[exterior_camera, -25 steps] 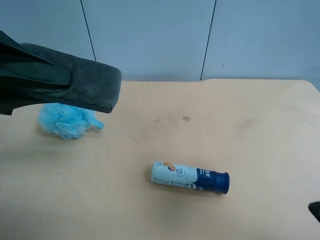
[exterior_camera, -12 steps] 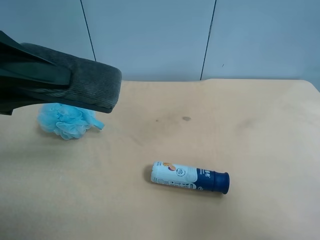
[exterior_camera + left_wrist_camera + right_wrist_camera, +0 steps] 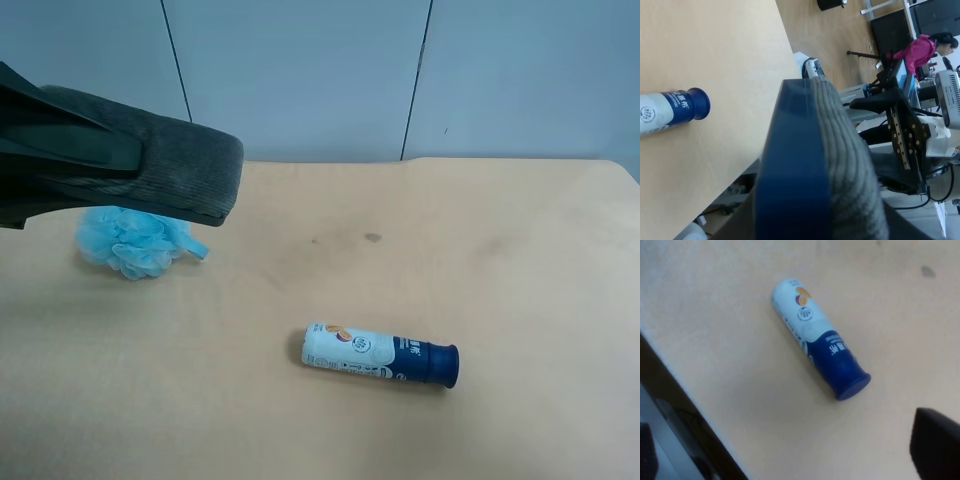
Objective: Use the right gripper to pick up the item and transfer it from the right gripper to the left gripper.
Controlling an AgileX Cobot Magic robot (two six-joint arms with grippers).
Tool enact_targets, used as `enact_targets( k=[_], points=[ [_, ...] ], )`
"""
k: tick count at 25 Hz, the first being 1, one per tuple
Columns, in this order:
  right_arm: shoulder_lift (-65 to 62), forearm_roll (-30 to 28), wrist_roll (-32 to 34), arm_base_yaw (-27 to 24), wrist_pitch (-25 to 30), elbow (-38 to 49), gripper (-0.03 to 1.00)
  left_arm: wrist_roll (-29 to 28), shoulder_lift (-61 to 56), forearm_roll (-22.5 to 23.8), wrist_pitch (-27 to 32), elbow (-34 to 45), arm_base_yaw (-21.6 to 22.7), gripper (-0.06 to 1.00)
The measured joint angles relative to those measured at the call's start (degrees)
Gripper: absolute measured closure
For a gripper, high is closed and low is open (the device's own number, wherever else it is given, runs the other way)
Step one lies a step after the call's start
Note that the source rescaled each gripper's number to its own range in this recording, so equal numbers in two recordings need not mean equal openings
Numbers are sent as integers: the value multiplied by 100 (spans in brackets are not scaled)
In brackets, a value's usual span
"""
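Observation:
The item (image 3: 185,170), a dark grey felt-faced block, hangs high above the table, close to the exterior high camera at that view's left. The left gripper (image 3: 115,160) is shut on it with black jaws above and below. In the left wrist view the item (image 3: 830,165) fills the middle, its blue band facing the camera. The right gripper (image 3: 790,447) is open and empty above the table, one black fingertip (image 3: 936,442) showing at each side edge of its wrist view. It is out of the exterior high view.
A white-and-navy bottle (image 3: 378,354) lies on its side on the tan table (image 3: 500,260); it also shows in the right wrist view (image 3: 817,351) and the left wrist view (image 3: 670,107). A fluffy light-blue pouf (image 3: 132,240) sits below the held item.
A black bit of an arm at the exterior high view's lower right edge has left the frame. The left gripper and the item have not moved.

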Motion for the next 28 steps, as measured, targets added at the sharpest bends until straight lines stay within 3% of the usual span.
enact_targets(
  k=[11,28],
  points=[
    [0,27,0,-204,0,0,-3,308,0,0,-11,0,0,92],
    [-975,63,12,-3371,0,17,-3,652,0,0,-433,0,0,92]
  ],
)
